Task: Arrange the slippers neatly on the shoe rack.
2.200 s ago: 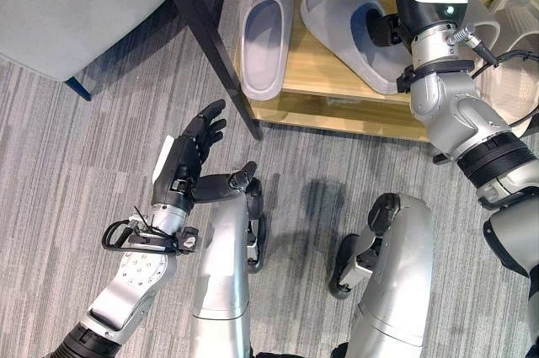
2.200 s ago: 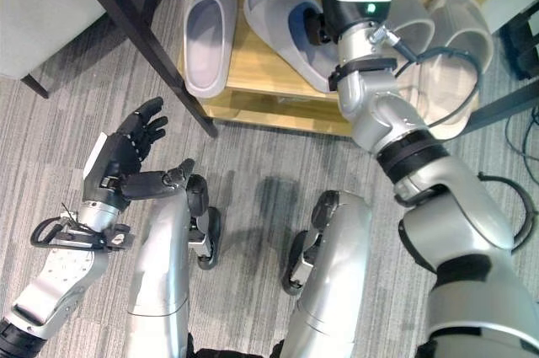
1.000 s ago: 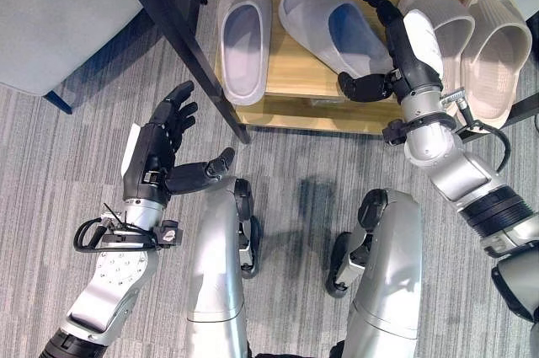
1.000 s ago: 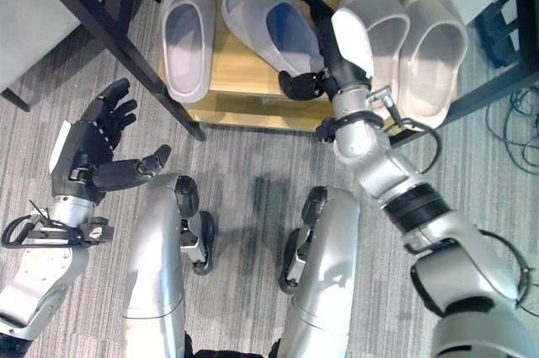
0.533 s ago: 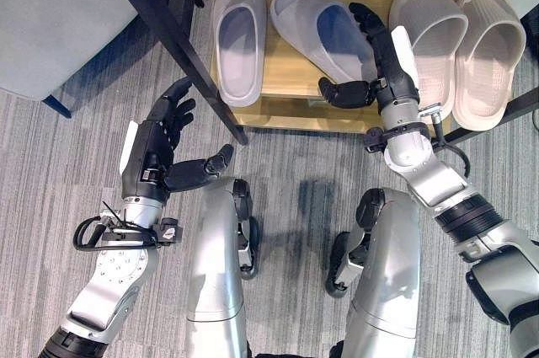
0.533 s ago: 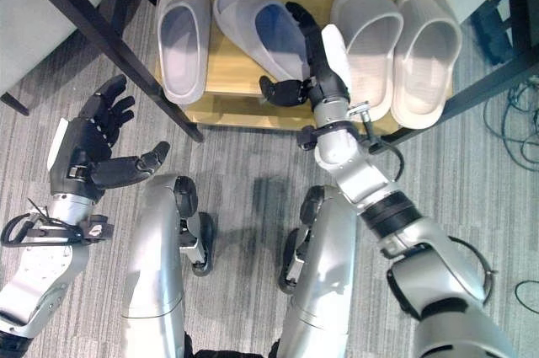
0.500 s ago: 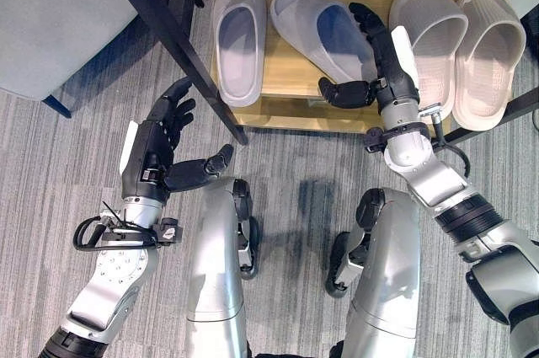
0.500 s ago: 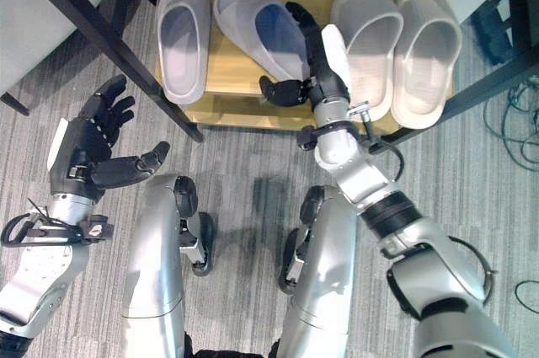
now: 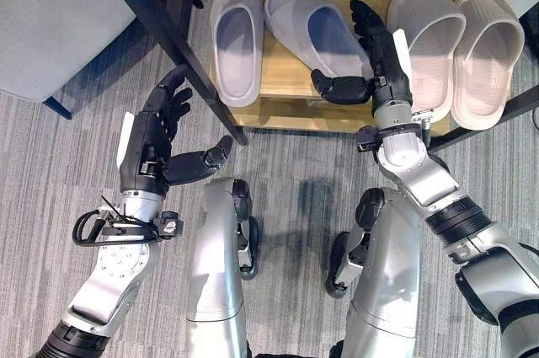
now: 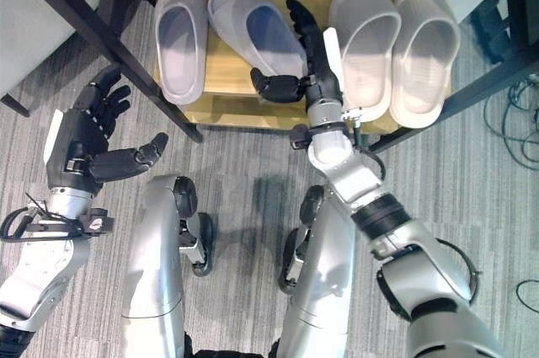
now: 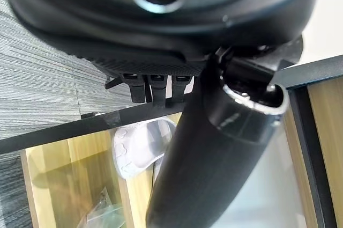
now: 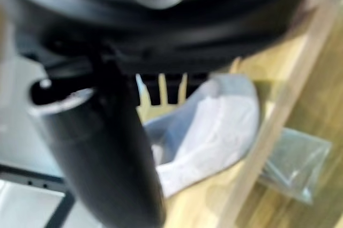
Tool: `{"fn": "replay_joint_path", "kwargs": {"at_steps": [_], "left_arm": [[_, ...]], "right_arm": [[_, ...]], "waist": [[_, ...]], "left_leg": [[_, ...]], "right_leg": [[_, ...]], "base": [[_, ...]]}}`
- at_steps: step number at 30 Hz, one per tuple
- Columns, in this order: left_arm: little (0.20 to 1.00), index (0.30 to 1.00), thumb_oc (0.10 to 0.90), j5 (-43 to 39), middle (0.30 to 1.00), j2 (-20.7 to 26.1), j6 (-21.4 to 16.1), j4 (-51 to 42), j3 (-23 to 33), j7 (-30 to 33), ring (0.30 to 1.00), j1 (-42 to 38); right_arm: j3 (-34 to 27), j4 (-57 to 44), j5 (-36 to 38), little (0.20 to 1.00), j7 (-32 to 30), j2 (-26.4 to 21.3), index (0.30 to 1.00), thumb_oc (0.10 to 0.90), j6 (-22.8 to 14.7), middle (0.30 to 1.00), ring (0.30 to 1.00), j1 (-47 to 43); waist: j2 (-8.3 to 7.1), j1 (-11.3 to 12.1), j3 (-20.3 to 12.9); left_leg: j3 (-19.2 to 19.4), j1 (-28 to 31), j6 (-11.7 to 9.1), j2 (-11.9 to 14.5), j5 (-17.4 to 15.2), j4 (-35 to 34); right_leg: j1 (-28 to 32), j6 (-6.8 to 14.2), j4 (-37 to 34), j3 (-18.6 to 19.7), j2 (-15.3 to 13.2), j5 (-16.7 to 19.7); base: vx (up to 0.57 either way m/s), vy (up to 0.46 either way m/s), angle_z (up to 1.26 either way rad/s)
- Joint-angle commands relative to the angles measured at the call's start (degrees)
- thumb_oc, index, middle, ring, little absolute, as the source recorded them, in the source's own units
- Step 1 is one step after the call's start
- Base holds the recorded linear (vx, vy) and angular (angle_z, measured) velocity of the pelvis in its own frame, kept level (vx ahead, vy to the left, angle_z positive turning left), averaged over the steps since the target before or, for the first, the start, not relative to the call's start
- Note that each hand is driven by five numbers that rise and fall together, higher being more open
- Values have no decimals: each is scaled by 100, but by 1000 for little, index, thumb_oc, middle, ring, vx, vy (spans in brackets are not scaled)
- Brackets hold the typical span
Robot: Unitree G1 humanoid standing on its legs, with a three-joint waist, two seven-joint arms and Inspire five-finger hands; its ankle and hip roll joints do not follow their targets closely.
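Right hand [image 9: 381, 55] wide open, fingers straight, over the skewed pale grey foam slipper [image 9: 313, 31] on the wooden shoe rack shelf [image 9: 286, 88]. Push its heel left until parallel with the straight grey slipper [image 9: 237, 38]. Left hand [image 9: 152, 143] open, idle above carpet.

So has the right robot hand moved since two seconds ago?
Yes. The right robot hand has shifted left by the tilted slipper, fingers straight.

grey slippers [image 9: 237, 38] | beige slippers [image 9: 456, 42] | on shoe rack [image 9: 290, 109] | one grey askew
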Motion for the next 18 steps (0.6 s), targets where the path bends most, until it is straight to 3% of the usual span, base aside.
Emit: {"fn": "replay_joint_path", "kwargs": {"at_steps": [1,18], "left_arm": [[900,900,800,257,900,-94,-647,-573,108,276,900,-523],[900,900,800,278,900,-68,-729,-849,168,318,900,-433]], "right_arm": [[77,-841,470,900,301,318,900,800,-600,900,900,-170],[259,-1666,711,900,572,91,900,800,-601,900,900,170]], "waist": [[54,247,-203],[97,289,-203]], "left_leg": [[-49,4,-162,-136,-430,10],[-172,4,-177,-85,-352,-25]], "right_leg": [[-118,-369,27,-52,-103,442],[-118,-290,-230,-173,-110,617]], "base": [[0,0,0],[-6,12,-1]]}}
